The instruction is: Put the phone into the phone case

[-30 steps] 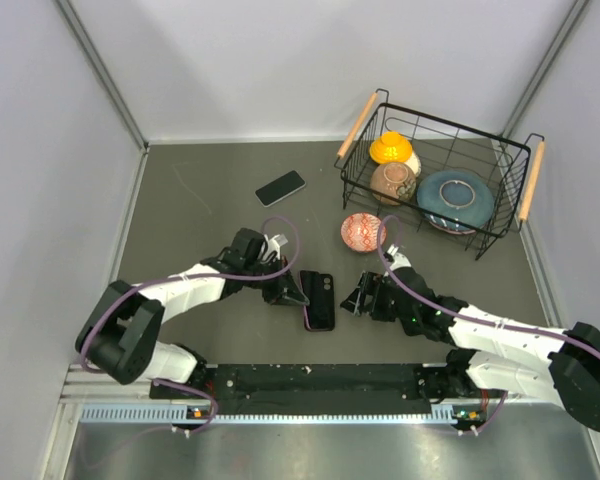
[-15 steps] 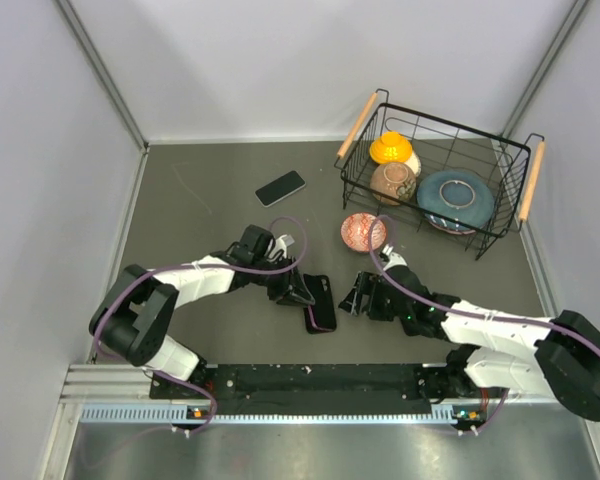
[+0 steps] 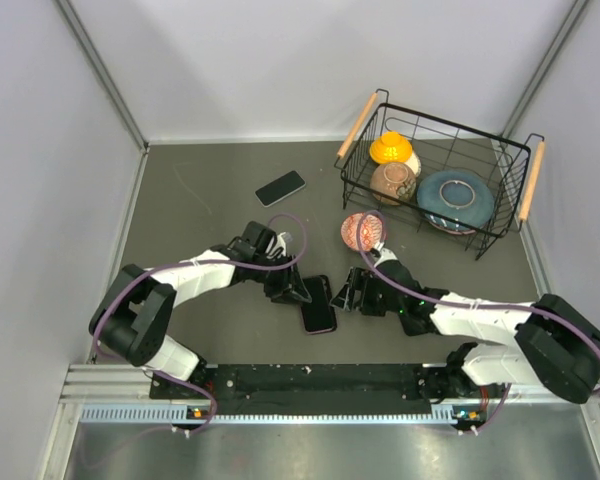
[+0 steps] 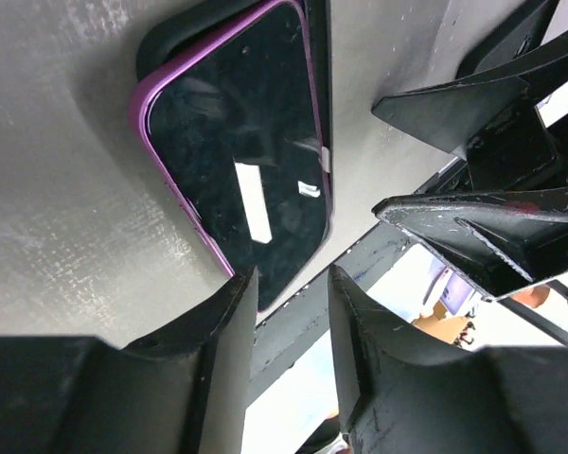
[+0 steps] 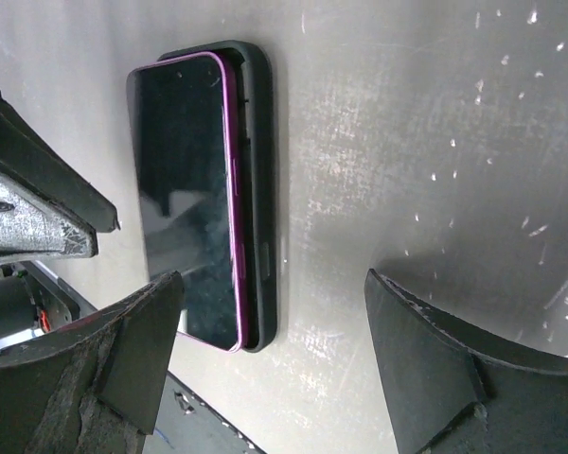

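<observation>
The phone [image 4: 237,170] has a dark screen and a purple rim. It lies face up and askew on the black phone case [image 4: 185,28], overhanging one long side of the case [image 5: 257,189]. From above, the phone [image 3: 318,317] and the case [image 3: 324,289] sit between the two arms. My left gripper [image 4: 292,279] hovers just off the phone, jaws parted with nothing between them. My right gripper [image 5: 275,293] stands wide open beside the case's long edge and touches neither thing.
A second dark phone [image 3: 280,187] lies farther back on the grey table. A patterned red bowl [image 3: 362,231] sits just behind the right gripper [image 3: 352,297]. The wire basket [image 3: 435,180] at the back right holds bowls and a blue plate.
My left gripper's jaws have parted. The phone now lies skewed across the case, its near end swung left. The right gripper has edged closer.
</observation>
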`<move>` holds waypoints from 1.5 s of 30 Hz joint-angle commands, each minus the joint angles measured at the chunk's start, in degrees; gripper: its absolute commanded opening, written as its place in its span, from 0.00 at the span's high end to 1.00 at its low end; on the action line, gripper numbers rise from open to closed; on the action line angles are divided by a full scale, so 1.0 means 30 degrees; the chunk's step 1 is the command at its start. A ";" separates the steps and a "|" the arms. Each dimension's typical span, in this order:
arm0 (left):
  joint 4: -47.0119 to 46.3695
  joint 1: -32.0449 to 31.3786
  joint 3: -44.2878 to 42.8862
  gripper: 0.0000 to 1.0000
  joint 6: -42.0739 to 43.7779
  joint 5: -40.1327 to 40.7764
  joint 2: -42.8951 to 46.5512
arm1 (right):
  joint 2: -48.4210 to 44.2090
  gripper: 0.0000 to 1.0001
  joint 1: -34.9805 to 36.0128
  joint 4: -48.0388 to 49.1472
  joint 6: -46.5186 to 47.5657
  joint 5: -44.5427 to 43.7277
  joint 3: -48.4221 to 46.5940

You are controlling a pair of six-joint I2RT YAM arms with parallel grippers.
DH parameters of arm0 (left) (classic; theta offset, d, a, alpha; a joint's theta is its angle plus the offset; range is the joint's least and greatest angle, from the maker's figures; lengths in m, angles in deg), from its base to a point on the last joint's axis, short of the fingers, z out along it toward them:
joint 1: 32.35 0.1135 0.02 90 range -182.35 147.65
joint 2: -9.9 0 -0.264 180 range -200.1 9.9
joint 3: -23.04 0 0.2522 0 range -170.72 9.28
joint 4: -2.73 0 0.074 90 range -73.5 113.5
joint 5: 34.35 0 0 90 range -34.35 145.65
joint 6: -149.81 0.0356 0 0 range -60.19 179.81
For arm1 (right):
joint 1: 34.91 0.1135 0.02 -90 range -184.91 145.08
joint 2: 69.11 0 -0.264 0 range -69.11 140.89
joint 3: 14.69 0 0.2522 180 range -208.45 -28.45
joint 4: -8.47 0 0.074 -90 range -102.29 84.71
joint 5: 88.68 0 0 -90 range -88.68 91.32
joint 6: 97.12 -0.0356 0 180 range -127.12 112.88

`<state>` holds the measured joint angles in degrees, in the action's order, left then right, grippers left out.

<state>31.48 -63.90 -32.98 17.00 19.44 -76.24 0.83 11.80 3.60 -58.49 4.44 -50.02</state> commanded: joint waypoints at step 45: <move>-0.0863 -0.1611 -0.2085 0.88 0.0032 0.2841 -0.2572 | 0.6074 0.71 0.0013 0.4303 0.0104 0.1628 -0.1280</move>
<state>34.21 -66.61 -37.26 18.77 31.16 -81.93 17.02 11.41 16.73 -58.60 8.39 -54.89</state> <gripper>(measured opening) 0.139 0.310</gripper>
